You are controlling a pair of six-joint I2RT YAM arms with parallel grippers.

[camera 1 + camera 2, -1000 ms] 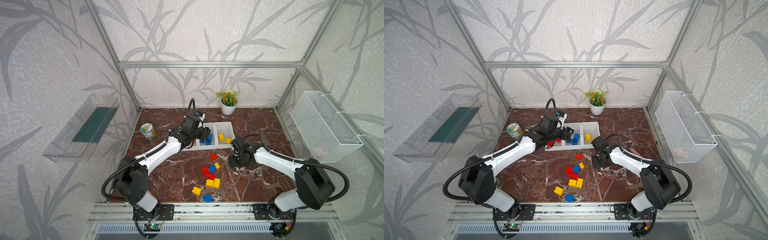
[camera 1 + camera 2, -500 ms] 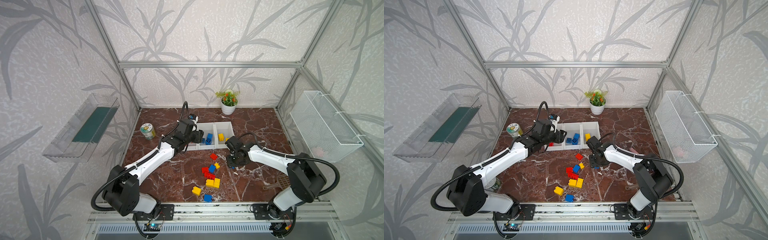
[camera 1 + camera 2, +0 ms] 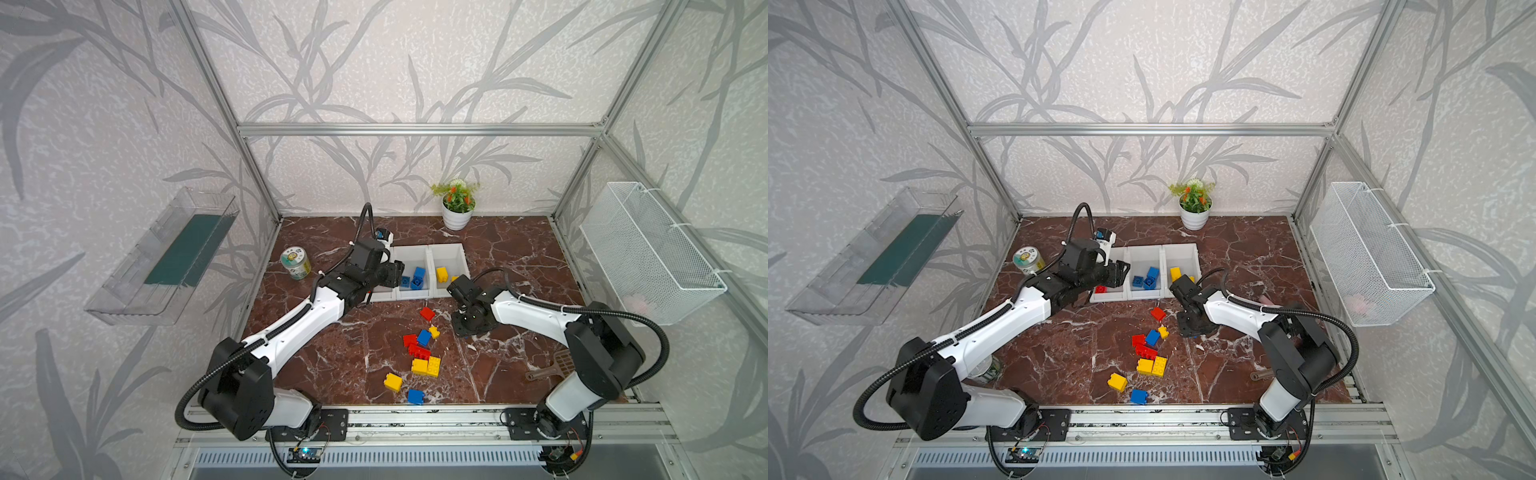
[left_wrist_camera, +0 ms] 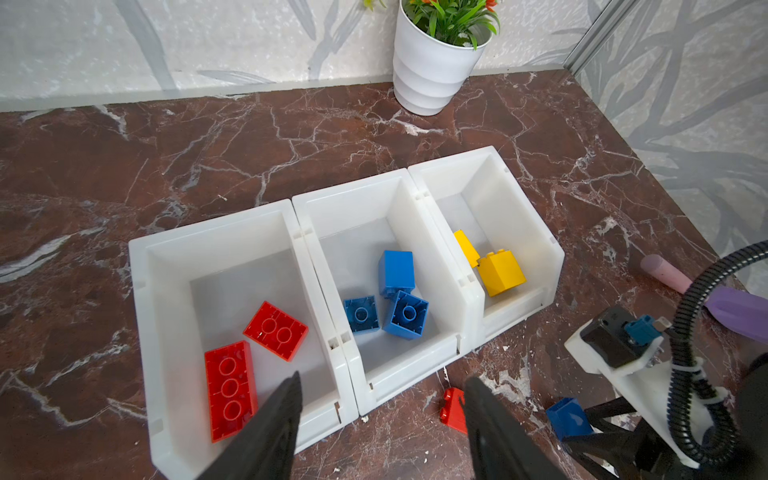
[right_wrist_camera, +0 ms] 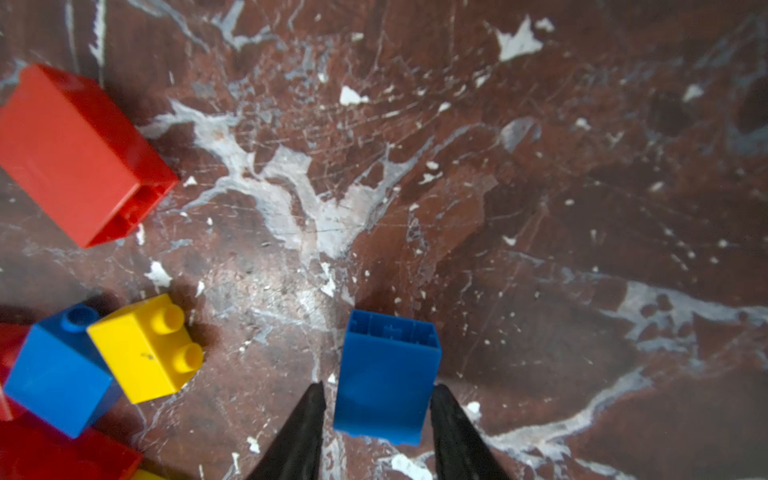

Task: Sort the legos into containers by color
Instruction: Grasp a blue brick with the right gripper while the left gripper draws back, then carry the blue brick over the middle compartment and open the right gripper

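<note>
**Edges/room:** the bins stand in a row at 12 o'clock of the floor, low fronts facing 6. We count two red bricks in the 9 o'clock bin, three blue in the mid one and two yellow in the 3 o'clock one. The loose pile lies at floor centre and strings out toward 6, its last blue near the front rail. There is bare floor at 9 and at 3 of the pile. The can is at 10 by the side edge, the pot at 12 against the back wall, and the scoop at 4.

**L gripper**: fingers approx. half spread, nothing btwn them, over the 9 o'clock bin's front lip.

**R gripper**: low, at 3 of the pile. Its fingers have closed in on a blue brick, one per flank; the brick lies on its side. A small yellow brick is just beside it, w/ open floor beyond.

**Vs 1 s ago:** the L gripper has backed from the mid bin's edge toward 9. The R gripper is at nearly the same spot. The pile is unchanged.
</note>
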